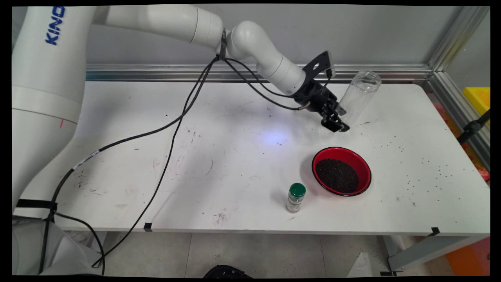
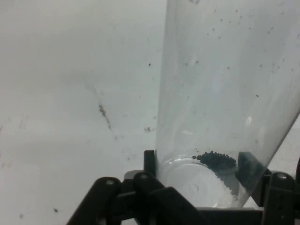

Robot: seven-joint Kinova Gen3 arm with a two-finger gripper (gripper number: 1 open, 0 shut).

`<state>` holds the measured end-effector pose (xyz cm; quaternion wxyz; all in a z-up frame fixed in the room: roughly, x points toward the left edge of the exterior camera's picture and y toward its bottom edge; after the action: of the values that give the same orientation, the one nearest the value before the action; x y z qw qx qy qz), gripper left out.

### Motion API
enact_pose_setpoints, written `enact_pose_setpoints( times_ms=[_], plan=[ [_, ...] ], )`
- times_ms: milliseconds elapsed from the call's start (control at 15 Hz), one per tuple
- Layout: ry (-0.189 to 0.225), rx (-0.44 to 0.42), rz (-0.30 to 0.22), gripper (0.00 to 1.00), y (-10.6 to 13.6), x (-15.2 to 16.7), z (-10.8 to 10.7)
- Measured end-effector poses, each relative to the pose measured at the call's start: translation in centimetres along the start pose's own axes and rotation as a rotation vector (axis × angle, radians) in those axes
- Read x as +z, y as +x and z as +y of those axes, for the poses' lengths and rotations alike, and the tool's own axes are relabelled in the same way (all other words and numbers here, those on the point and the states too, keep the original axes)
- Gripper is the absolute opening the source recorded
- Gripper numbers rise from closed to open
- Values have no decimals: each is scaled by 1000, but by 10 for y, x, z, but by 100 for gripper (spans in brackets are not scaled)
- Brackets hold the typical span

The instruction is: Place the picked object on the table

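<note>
A clear plastic jar (image 1: 360, 96) leans at the back right of the white table (image 1: 235, 168), its open mouth up and tilted right. My gripper (image 1: 337, 122) is shut on the jar's base. In the hand view the clear jar (image 2: 225, 93) rises between the fingers (image 2: 149, 164), with a small heap of dark grains (image 2: 216, 161) at its bottom. In front of the gripper stands a red bowl (image 1: 341, 171) filled with dark grains. A small spice bottle with a green cap (image 1: 296, 197) stands upright left of the bowl.
Black cables (image 1: 172, 133) hang from the arm across the table's left half. Scattered dark grains (image 1: 422, 164) lie on the table's right side. A metal rail (image 1: 235, 72) runs along the back edge, and a yellow bin (image 1: 477, 98) sits beyond the right edge.
</note>
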<state>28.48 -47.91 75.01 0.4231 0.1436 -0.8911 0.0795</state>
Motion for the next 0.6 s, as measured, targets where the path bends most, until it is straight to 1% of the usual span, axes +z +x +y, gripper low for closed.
enact_pose_setpoints(
  times_ms=[267, 600],
  plan=[
    [3, -33, -15, 0, -15, 6, 2],
    [1, -46, -45, 0, -35, 8, 5]
  ],
)
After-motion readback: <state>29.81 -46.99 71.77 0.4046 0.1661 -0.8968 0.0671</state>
